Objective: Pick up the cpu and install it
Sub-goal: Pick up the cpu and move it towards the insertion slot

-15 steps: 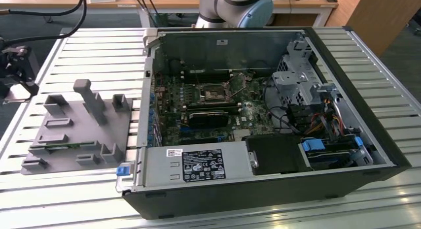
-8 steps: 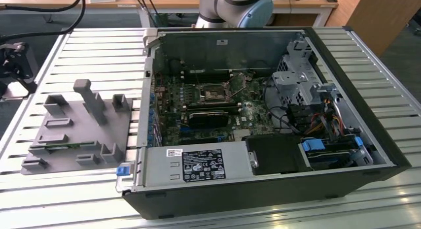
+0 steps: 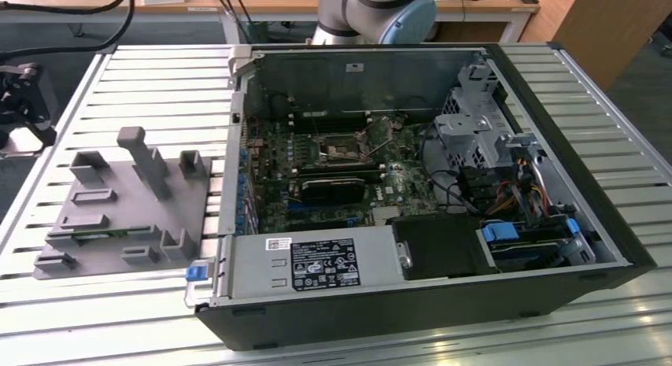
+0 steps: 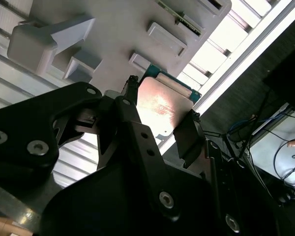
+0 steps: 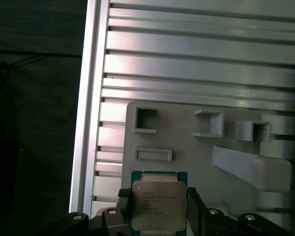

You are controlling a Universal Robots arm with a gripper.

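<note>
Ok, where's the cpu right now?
In both wrist views the cpu is clamped in the gripper, at the edge of the grey tray by its flat rectangular pocket, above the slatted table.

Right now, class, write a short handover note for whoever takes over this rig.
Gripper: jaws shut on the cpu, one on each side.
Cpu: off the tray, which lies beyond it in both wrist views.
Socket: inside the open case, on the exterior view's right of the tray.
Done: cpu picked up.
Left: cpu not yet in the socket.
</note>
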